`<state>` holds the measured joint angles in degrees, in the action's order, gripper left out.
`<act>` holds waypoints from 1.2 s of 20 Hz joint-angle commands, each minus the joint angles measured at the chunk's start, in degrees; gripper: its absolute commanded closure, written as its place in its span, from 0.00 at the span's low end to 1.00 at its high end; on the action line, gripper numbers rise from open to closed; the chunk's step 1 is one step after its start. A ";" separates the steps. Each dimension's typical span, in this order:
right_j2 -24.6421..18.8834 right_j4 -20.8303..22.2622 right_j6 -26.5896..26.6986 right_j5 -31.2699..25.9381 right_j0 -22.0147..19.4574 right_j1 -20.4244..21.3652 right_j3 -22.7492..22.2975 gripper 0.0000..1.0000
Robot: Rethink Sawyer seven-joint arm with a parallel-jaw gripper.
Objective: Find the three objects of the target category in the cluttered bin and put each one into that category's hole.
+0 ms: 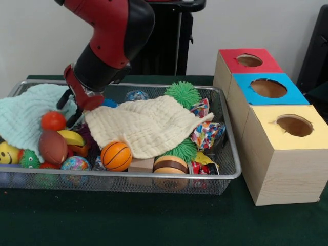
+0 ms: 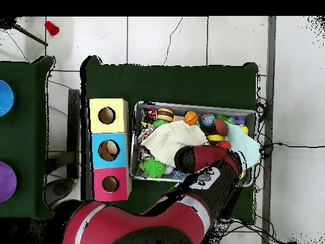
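The silver wire-mesh bin (image 1: 233,174) holds a heap of toys and shows from above in the overhead view (image 2: 190,105). A cream cloth (image 1: 148,125) and a mint cloth (image 1: 23,115) cover much of the heap. A yellow toy (image 1: 70,137) with an orange part lies between a brown football (image 1: 52,147) and the cream cloth; it may be the plush duck. No tiger shows. My gripper (image 1: 72,110) is down in the bin, at the edge of the mint cloth and just behind a red-orange ball. In the overhead view the arm (image 2: 206,159) hides it.
Three wooden boxes with round holes stand beside the bin: red top (image 1: 249,60), blue top (image 1: 268,88), yellow top (image 1: 294,125). The bin also holds an orange basketball (image 1: 116,156), green spiky balls (image 1: 183,94), a burger toy (image 1: 170,165) and crinkled wrappers (image 1: 207,134).
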<state>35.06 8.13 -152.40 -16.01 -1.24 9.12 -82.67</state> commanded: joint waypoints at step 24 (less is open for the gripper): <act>-7.66 -1.78 -1.74 1.05 -4.45 -4.26 2.97 1.00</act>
<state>36.04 7.89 -152.40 -13.53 -3.45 3.92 -80.47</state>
